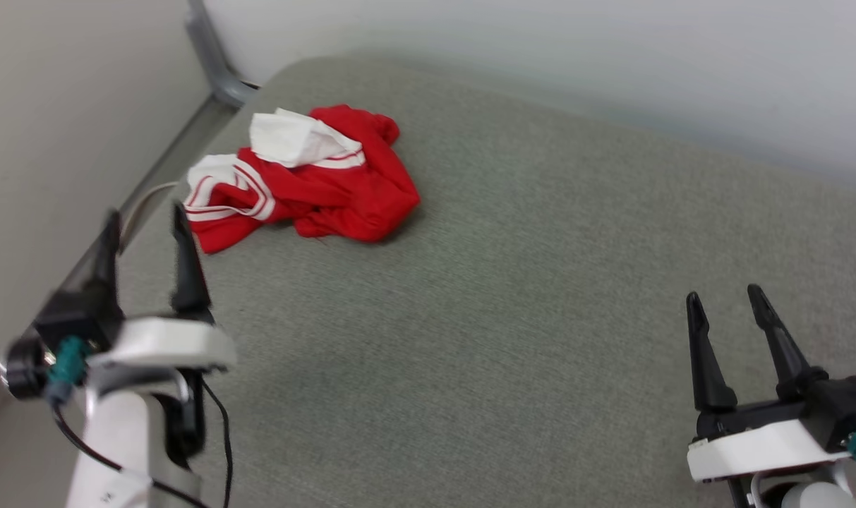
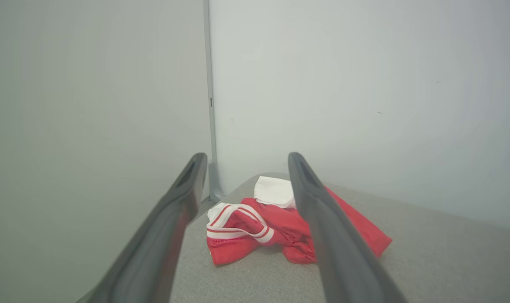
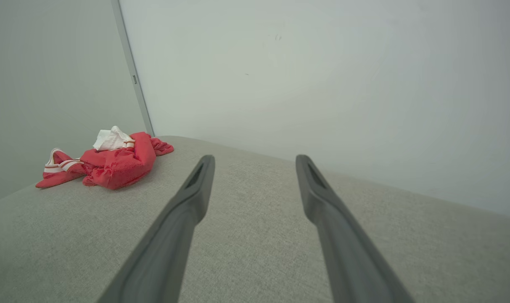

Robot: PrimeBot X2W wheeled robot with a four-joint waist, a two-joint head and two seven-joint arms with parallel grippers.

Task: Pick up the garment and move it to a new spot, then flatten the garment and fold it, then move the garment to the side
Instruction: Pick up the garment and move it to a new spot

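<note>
The garment (image 1: 315, 176) lies crumpled at your eleven o'clock. Your left gripper (image 1: 145, 212), spread and blurred, seems just short of it; right gripper (image 1: 722, 292), spread, sits at four o'clock.

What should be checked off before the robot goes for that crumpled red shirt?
1. Left gripper open and empty: ok.
2. Right gripper open and empty: ok.
3. Garment in plain sight, ahead of the left gripper: ok.
4. Nothing lying on top of the garment: ok.
5. Bare room on the gray cushion to set it down elsewhere: ok.
6. Collar or hem easy to pick out for a clean grab: not ok; it lies bunched in a heap near the cushion's far left corner.
</note>
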